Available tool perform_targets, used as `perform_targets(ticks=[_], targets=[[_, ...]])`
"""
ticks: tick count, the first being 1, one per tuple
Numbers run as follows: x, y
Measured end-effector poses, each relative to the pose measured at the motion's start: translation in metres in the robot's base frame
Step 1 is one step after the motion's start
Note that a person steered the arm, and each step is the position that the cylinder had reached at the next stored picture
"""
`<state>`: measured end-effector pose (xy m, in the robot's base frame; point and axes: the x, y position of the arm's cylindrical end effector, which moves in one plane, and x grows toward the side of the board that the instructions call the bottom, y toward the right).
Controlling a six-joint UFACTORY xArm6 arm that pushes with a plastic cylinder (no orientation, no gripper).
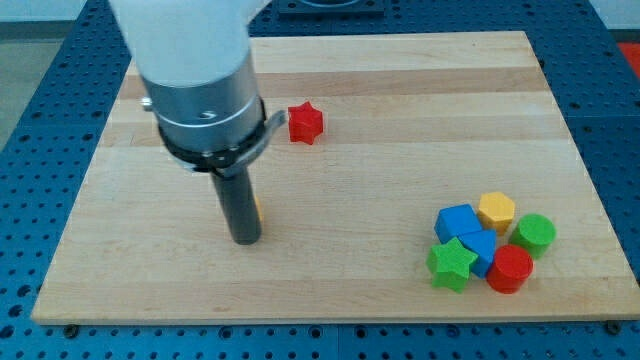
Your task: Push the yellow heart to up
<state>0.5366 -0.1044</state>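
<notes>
My tip point(245, 238) rests on the wooden board point(400, 90) at the view's lower left. The dark rod hides almost all of the yellow heart point(257, 210). Only a thin yellow-orange sliver of it shows at the rod's right edge, just above the tip, so its shape cannot be made out. The tip appears to be against it or right in front of it.
A red star point(305, 122) lies up and right of the rod. At the lower right is a cluster: two blue blocks point(458, 221) point(481, 248), a yellow hexagon point(496, 211), a green cylinder point(535, 233), a green star point(451, 263) and a red cylinder point(511, 268).
</notes>
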Motion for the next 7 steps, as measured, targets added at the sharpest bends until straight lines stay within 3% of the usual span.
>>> perform_targets(ticks=[2,5,7], targets=[[-0.013,-0.011],[-0.071,0.015],[-0.071,-0.006]])
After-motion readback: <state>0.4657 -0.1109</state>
